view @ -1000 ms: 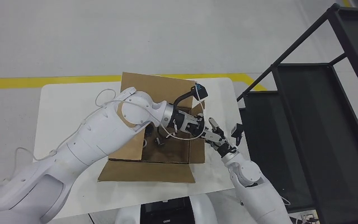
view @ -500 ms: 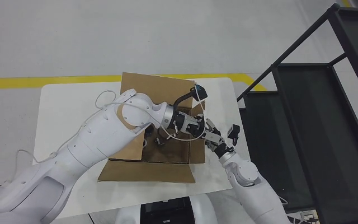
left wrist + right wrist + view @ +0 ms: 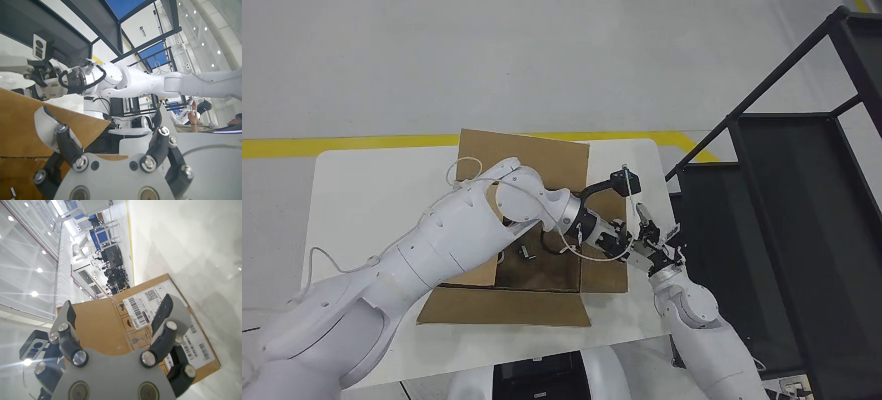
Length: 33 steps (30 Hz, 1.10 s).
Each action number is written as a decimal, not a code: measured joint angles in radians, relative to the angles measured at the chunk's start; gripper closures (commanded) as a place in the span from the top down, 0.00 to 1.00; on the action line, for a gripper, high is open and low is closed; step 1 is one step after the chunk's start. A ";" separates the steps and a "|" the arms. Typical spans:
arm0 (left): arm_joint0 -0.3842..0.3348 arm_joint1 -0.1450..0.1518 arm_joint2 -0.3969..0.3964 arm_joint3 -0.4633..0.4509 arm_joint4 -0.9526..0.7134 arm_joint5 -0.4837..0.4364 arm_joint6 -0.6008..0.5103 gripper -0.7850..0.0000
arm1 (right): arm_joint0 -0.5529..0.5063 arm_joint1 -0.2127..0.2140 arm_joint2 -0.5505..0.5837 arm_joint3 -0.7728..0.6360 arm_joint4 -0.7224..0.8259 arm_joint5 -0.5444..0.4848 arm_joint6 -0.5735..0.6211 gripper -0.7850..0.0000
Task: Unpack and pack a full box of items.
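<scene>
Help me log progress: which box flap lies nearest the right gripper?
The right-side flap, beside the right gripper; the far flap and near flap lie farther off.

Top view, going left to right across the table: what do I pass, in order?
Bare table top → cardboard box → right hand → black shelving rack.

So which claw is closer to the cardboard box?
Left. The left gripper is over the right edge of the cardboard box; the right gripper is just beyond that edge.
</scene>
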 measured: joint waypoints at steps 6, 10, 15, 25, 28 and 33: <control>0.003 -0.023 -0.012 0.070 0.001 -0.019 0.000 1.00 | -0.069 0.012 0.112 -0.102 -0.032 -0.032 -0.036 1.00; 0.018 -0.026 -0.023 0.100 0.010 -0.022 -0.005 1.00 | -0.120 0.016 0.177 -0.183 -0.003 -0.062 -0.034 1.00; 0.043 -0.030 -0.038 0.146 0.018 -0.032 0.006 1.00 | -0.194 0.020 0.239 -0.271 0.060 -0.058 0.032 1.00; 0.063 -0.043 -0.073 0.219 0.017 -0.063 0.010 1.00 | -0.253 0.022 0.277 -0.320 0.181 -0.033 0.194 1.00; 0.066 -0.050 -0.080 0.241 0.015 -0.067 0.012 1.00 | -0.249 0.022 0.261 -0.317 0.174 -0.017 0.216 1.00; 0.069 -0.061 -0.089 0.265 0.020 -0.074 0.012 1.00 | -0.218 0.018 0.211 -0.296 0.148 0.011 0.219 1.00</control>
